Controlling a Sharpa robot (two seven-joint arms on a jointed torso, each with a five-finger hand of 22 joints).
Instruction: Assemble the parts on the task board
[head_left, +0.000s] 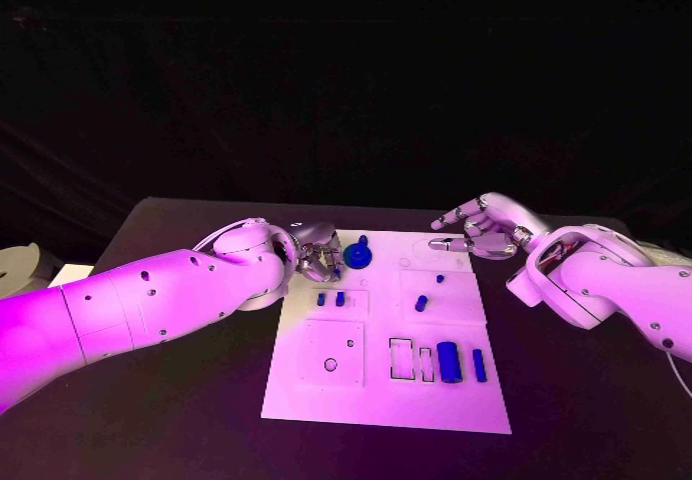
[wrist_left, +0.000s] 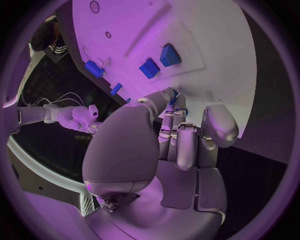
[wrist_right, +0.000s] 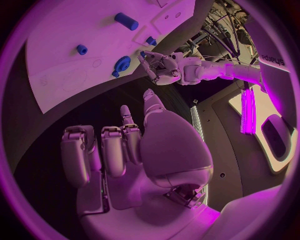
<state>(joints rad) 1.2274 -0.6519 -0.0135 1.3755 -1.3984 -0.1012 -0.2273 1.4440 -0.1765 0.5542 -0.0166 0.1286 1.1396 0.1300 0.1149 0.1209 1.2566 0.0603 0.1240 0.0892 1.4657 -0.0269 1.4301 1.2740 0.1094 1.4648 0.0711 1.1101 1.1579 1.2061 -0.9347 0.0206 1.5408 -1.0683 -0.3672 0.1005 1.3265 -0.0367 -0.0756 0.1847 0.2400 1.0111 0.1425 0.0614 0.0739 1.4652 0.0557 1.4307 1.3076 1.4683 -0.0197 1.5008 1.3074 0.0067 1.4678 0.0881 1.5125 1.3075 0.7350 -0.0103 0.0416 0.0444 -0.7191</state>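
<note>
So the board (head_left: 378, 390) is sitting mid-frame on the desk (head_left: 173, 420), with blue parts scattered over it: a round gear-looking part (head_left: 359, 256) near the upper left corner, two little pegs (head_left: 330, 298) just below it, another peg (head_left: 421, 302) in the middle, and a fat cylinder (head_left: 449, 361) plus a thin bar (head_left: 479, 365) lower right. The left hand (head_left: 315, 253) is hanging right beside the gear, fingers (wrist_left: 170, 100) curling in toward it, but they're pinching a small blue peg, not the gear. The right hand (head_left: 488, 228) is hovering at the board's upper right corner, fingers apart, holding nothing. These parts are looking like small hard plastic, light, stiff, probably a bit slick, so I'd be pinching the gear by its rim and the pegs across their sides.
</note>
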